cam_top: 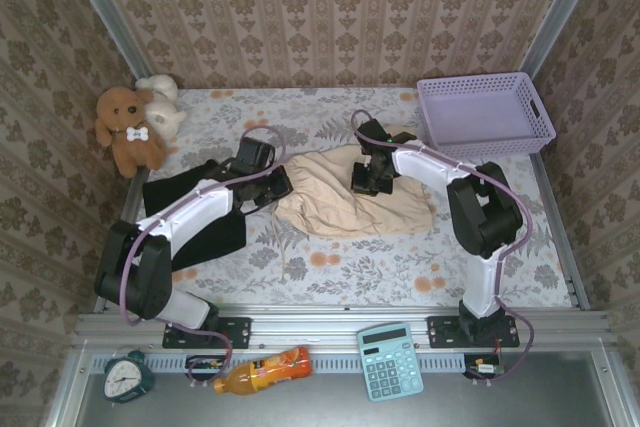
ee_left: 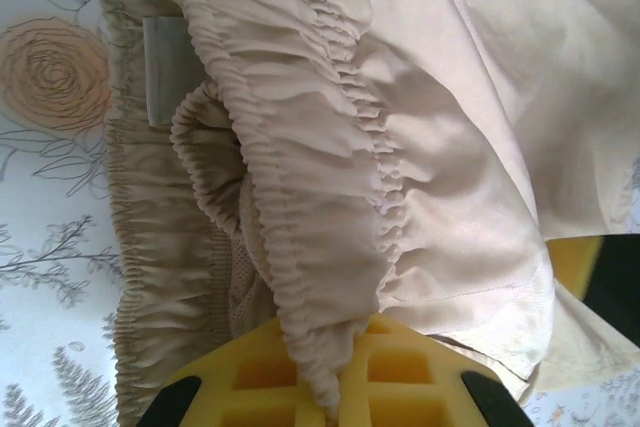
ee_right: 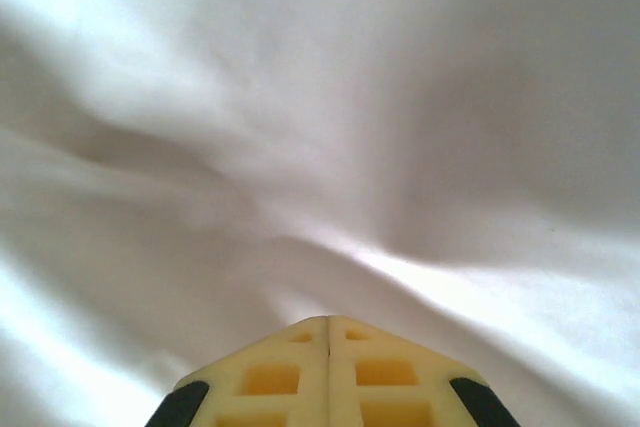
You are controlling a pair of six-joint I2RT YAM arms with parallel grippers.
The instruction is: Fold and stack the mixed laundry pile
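As I watch remotely, left end effector (ee_left: 328,372) clamped on beige garment (cam_top: 340,209) at its waistband (ee_left: 300,197), right end effector (ee_right: 328,332) pressed together against that garment, mid-counter (cam_top: 400,267), black garment (cam_top: 170,192) by left edge.

Plain beige garment (cam_top: 340,212), black garment (cam_top: 165,190), lavender basket (cam_top: 480,112)

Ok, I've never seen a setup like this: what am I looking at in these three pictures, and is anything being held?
The machine is a left arm and a right arm bolted at the near edge of a table. The wide picture looks down from above; the other two come from a camera on each wrist. On the table lie a beige garment, a black garment, a purple basket and plush toys. The left gripper is shut on the beige garment's elastic waistband. The right gripper is shut, tips against the same garment; whether it pinches a fold is unclear.
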